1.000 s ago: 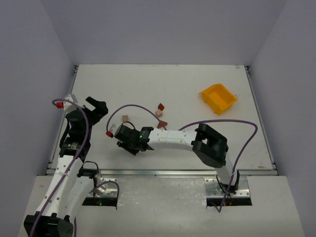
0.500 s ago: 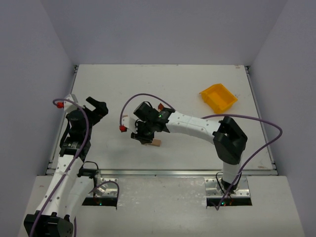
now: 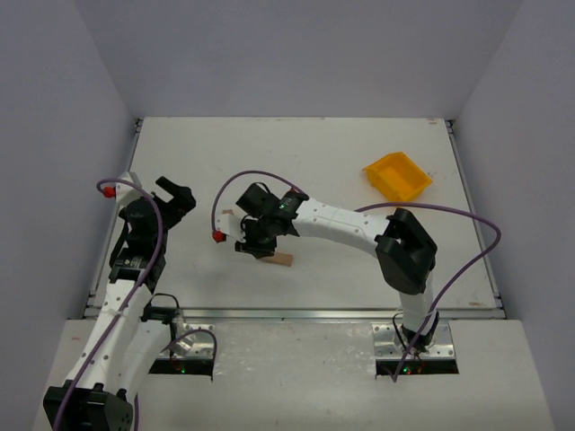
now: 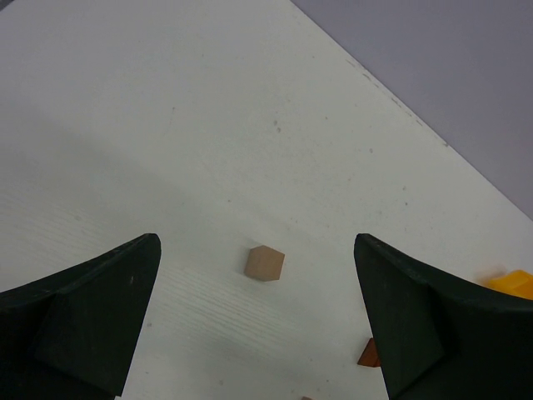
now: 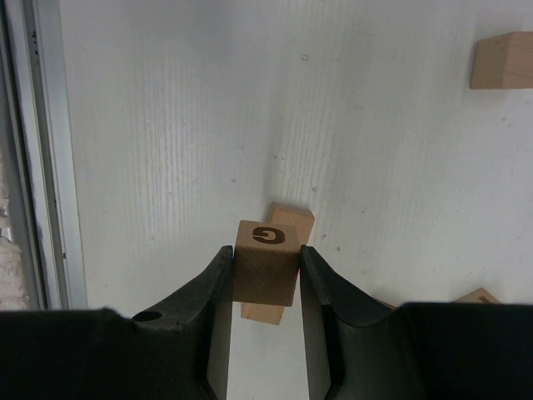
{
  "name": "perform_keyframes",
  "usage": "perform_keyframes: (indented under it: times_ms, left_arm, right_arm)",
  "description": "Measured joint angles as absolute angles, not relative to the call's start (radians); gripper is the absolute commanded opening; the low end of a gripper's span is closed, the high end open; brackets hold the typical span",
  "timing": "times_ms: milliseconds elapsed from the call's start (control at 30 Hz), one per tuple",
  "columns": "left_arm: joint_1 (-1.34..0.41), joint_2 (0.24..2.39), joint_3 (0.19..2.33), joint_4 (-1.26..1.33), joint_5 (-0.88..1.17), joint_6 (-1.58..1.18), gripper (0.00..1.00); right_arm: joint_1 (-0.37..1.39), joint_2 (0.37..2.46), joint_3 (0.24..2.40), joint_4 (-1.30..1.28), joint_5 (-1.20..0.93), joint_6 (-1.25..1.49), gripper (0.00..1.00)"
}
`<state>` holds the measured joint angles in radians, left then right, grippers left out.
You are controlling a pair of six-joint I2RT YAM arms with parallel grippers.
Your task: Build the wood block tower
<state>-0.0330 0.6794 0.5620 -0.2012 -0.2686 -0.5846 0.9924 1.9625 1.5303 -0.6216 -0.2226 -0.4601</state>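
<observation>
My right gripper [image 5: 266,250] is shut on a pale tan cube [image 5: 266,271] marked with a letter G and holds it just over a flat tan block [image 5: 287,222] lying on the table. In the top view the right gripper [image 3: 255,237] hangs left of centre, with the flat block [image 3: 280,260] just beside it. My left gripper [image 4: 258,333] is open and empty, and sits at the left of the table in the top view [image 3: 175,193]. It looks at a loose tan cube [image 4: 265,262] and a reddish-brown block [image 4: 369,354].
A yellow bin [image 3: 397,178] stands at the back right; its corner shows in the left wrist view [image 4: 510,283]. Another tan block [image 5: 502,60] lies further off, and one more [image 5: 479,296] close by the right finger. The table's metal front edge [image 5: 42,167] runs nearby.
My right gripper had moved a little to the right by half a second ago, and the flat tan block already showed beside it. In the last half second it shifted slightly left. The left arm has not moved.
</observation>
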Motion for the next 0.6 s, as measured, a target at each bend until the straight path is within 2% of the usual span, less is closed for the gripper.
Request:
perform_keyframes:
  times_ms: [600]
  left_arm:
    - [-0.033,0.69,0.562,-0.21,-0.297,-0.585,1.0]
  right_arm:
    - [0.945,2.0,1.47,-0.56,-0.187,-0.439,0.05]
